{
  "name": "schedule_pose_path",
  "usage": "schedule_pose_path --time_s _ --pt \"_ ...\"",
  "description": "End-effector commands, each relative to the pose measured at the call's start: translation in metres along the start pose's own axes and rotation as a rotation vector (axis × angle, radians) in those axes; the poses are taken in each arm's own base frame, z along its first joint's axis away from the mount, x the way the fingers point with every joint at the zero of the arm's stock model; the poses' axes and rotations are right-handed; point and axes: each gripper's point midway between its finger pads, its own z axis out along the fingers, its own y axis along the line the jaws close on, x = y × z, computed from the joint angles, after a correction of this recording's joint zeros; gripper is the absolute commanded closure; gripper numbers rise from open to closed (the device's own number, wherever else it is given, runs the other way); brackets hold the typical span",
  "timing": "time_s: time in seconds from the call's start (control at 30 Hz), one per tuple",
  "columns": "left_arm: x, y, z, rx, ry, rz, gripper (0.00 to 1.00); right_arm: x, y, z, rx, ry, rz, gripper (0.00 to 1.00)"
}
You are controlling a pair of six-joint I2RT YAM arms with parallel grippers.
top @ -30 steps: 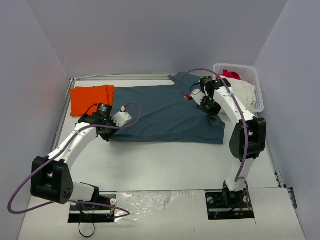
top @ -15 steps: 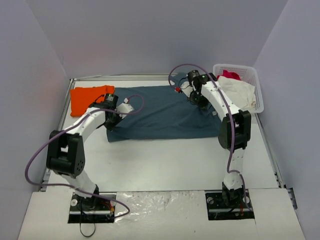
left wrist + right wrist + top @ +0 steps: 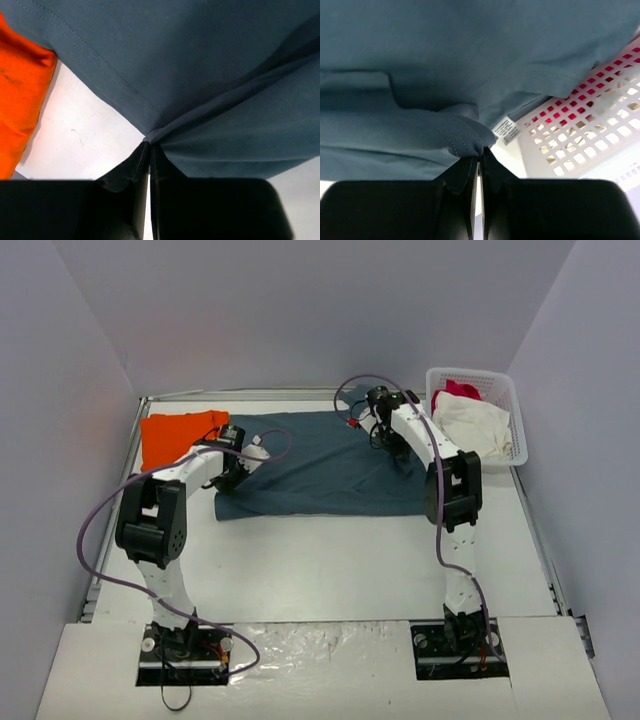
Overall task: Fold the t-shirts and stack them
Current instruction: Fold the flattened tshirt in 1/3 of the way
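Note:
The slate-blue t-shirt (image 3: 320,465) lies spread across the back of the table, its front edge doubled over. My left gripper (image 3: 232,462) is shut on the shirt's left edge (image 3: 150,140), the cloth pinched between the fingertips. My right gripper (image 3: 395,445) is shut on a bunched hem at the shirt's right side (image 3: 470,145), with a white care label (image 3: 506,130) beside it. The orange t-shirt (image 3: 178,435) lies folded at the back left, and shows in the left wrist view (image 3: 20,100).
A white slotted basket (image 3: 505,405) stands at the back right, holding a white garment (image 3: 470,425) and a red-pink one (image 3: 455,390). The basket wall (image 3: 590,130) is close to my right gripper. Grey walls enclose the table.
Both grippers have moved toward the back with the shirt's front edge, folding it over. The shirt's visible area has become shorter front to back.

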Motion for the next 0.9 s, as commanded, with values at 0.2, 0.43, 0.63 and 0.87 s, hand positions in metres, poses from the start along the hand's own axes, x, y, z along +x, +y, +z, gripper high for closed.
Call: schedule_pose_path --time_s 0.2,0.43,0.63,0.87 --pt "-0.016 0.024 -0.016 -0.089 -0.027 -0.021 0.69 -0.026 -0.049 -0.024 0.173 -0.117 0.193 1.00" --pt "-0.001 0.024 -0.030 -0.149 -0.024 -0.001 0.39 -0.024 -0.059 -0.015 0.245 -0.101 0.260 0.72" --pt "0.013 0.024 -0.053 -0.205 -0.044 0.021 0.25 -0.010 -0.051 -0.034 0.205 -0.142 0.261 0.47" --pt "0.030 0.011 -0.074 -0.200 -0.091 0.044 0.25 0.034 -0.035 -0.071 0.143 -0.188 0.272 0.50"
